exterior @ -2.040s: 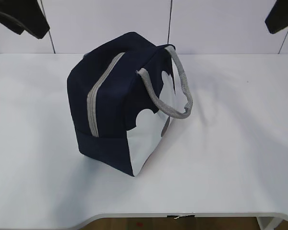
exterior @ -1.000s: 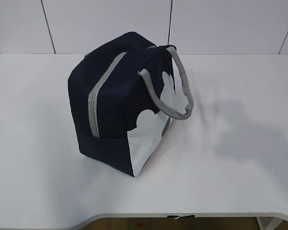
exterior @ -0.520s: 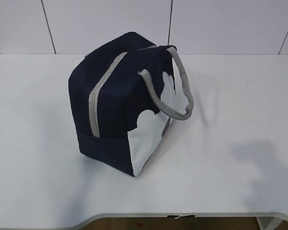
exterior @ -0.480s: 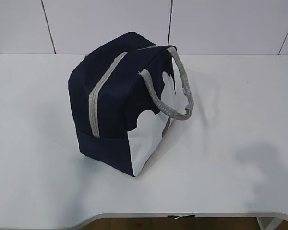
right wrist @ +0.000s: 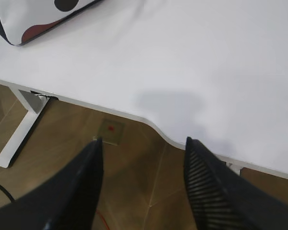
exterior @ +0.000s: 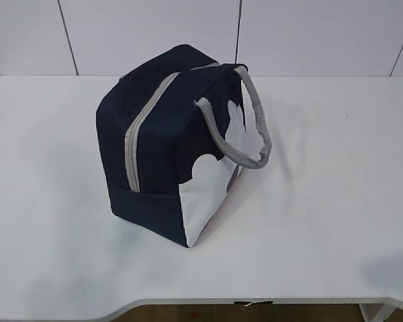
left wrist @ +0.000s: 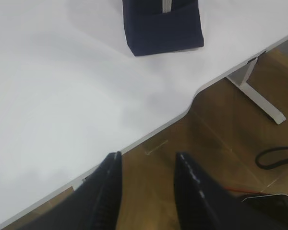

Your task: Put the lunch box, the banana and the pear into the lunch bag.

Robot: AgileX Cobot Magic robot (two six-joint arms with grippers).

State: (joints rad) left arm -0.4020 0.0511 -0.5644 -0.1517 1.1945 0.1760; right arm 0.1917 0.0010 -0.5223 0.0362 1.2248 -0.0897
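Observation:
The navy lunch bag (exterior: 162,144) stands on the white table (exterior: 322,201), left of the middle, with its grey zipper (exterior: 138,134) closed and its grey handles (exterior: 245,131) drooping to the right. The lunch box, the banana and the pear are out of view. My left gripper (left wrist: 148,158) is open and empty, held past the table's front edge over the wooden floor; the bag's end (left wrist: 163,28) shows far ahead of it. My right gripper (right wrist: 143,143) is open and empty too, also beyond the table edge, with the bag's white corner (right wrist: 33,17) at the upper left. Neither gripper appears in the exterior view.
The table's front edge (left wrist: 149,134) curves inward near the middle. White table legs (left wrist: 259,93) (right wrist: 19,129) stand on the wooden floor. A black cable (left wrist: 278,155) lies on the floor. White wall panels (exterior: 148,33) rise behind the table.
Both arms, visible at the top corners two seconds ago, have left the exterior view. Their shadow on the right of the table slid toward the front edge. The bag has stayed put.

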